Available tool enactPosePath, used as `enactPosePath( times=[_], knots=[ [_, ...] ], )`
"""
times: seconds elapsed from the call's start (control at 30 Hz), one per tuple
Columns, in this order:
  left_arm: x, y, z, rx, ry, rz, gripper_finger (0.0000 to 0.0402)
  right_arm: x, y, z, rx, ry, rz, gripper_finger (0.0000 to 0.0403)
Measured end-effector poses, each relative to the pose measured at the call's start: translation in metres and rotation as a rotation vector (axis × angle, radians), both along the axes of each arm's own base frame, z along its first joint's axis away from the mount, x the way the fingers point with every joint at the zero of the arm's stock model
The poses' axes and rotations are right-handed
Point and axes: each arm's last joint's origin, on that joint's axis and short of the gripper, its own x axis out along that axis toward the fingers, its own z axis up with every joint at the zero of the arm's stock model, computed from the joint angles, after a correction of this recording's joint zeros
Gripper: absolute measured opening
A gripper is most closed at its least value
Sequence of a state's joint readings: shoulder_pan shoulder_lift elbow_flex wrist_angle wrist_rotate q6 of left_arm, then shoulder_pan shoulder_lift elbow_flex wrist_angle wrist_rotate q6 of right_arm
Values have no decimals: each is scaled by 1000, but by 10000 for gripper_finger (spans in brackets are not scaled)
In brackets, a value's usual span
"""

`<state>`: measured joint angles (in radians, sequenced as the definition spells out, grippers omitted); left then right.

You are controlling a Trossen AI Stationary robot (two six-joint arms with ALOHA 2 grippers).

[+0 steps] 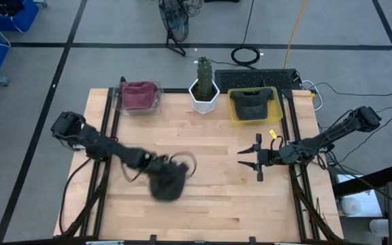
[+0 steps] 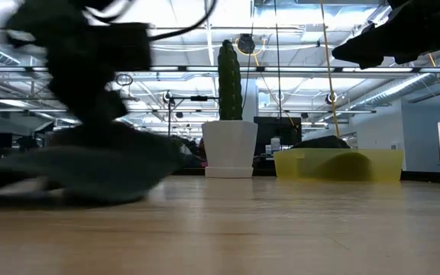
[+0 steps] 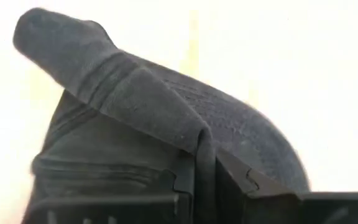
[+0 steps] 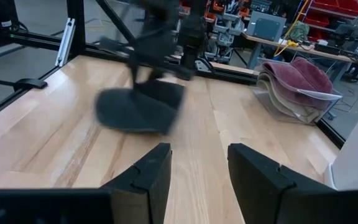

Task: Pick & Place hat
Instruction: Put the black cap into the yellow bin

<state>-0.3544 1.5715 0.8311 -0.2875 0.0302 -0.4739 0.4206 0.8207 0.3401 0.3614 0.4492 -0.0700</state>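
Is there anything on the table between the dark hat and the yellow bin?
Nothing visible. The dark hat, pinched in the left hand, has bare wood between it and the yellow bin. The right hand waits beside that path.

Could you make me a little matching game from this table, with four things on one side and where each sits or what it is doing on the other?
Things:
1. dark hat
2. cactus
3. maroon hat
4. right gripper

States:
A. open, hovering over bare table
B. standing in a white pot
C. lying in a clear bin at the back
D. pinched by the left gripper

Pairs: 1-D, 2-B, 3-C, 4-A
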Motion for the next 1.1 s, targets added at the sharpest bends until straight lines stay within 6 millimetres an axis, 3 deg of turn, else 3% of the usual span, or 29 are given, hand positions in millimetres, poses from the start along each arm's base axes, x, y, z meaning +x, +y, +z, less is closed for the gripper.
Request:
enactPosePath(
  times=[0.17,0.27,0.53,0.67,0.8,1.1],
  knots=[
    [36,55,21,35,-210,98,14,0,0,0,-3,2,0,144],
    [53,77,29,39,-274,121,16,0,0,-2,-9,16,1,144],
    [116,89,10,51,-216,111,21,-1,-1,-5,-14,47,-1,144],
    [149,88,11,75,-236,83,26,-2,-1,-5,-2,56,-4,144],
    [169,89,23,138,-280,50,77,-2,-1,-7,-4,76,-5,144],
    [171,89,32,196,-302,44,207,-3,-1,-10,28,106,-17,144]
  ],
)
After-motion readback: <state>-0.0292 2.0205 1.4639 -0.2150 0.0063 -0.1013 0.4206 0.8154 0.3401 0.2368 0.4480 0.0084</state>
